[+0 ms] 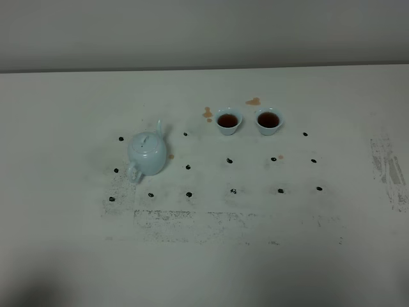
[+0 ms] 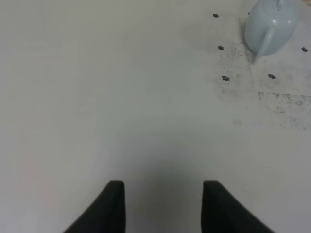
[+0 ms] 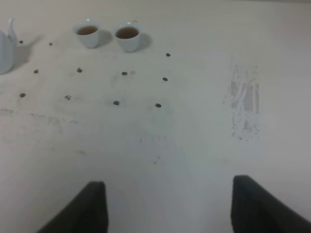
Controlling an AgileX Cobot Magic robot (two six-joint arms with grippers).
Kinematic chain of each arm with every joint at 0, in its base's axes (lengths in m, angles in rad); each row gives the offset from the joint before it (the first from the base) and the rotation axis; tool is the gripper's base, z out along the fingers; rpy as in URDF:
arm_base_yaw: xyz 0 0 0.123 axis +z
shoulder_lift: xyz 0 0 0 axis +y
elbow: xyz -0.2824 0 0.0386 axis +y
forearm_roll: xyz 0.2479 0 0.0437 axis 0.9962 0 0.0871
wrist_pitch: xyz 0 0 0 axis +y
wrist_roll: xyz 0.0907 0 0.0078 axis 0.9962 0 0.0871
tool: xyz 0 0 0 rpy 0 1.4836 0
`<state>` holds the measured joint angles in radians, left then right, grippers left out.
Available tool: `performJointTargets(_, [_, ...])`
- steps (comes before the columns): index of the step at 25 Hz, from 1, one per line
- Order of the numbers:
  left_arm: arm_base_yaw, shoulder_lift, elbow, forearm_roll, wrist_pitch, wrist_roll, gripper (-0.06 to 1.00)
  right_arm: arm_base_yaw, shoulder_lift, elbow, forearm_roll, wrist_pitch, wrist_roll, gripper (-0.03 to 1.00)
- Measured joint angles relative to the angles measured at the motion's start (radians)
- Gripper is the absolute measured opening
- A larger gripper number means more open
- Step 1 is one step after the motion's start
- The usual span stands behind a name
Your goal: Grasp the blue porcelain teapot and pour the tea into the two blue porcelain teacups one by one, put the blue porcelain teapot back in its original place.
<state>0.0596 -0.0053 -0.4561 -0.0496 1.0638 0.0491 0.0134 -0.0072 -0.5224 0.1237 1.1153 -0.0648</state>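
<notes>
Teapot (image 1: 147, 153) first: it stands upright on the counter (image 1: 64, 256), left of the middle, lid on, spout aimed toward the far side and handle toward the near left. No arm touches it. Both teacups (image 1: 228, 121) sit side by side to its right and a little farther back, close together but not touching, each holding dark tea. That reads as pouring done and the pot set down again, though whether this is its exact starting spot cannot be told.

Small brown spill marks (image 1: 208, 114) lie on the counter just beside the cups, one at the left cup's left side and one behind the right cup, with a fainter spot by the pot's right side; probably drips from tilting the spout.

Left gripper (image 2: 163, 206) hangs over bare counter well away from the pot, jaws apart and holding nothing. Right gripper (image 3: 167, 206) likewise hangs near the front, jaws spread wide and empty, with the cups far ahead of it. Neither arm shows in the high view, so both seem pulled back.

Black dots (image 1: 230, 160) form a rough grid on the white counter, with grey scuffing along the near edge of the grid and a worn patch (image 1: 388, 169) at the far right. A plain pale wall (image 1: 204, 32) runs behind.
</notes>
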Motion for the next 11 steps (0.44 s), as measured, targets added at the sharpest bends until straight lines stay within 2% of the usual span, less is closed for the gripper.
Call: performJointTargets(11, [0.0,0.0,0.0,0.0,0.0,0.0,0.4,0.0,0.0,0.0,0.0,0.0,0.0,0.56])
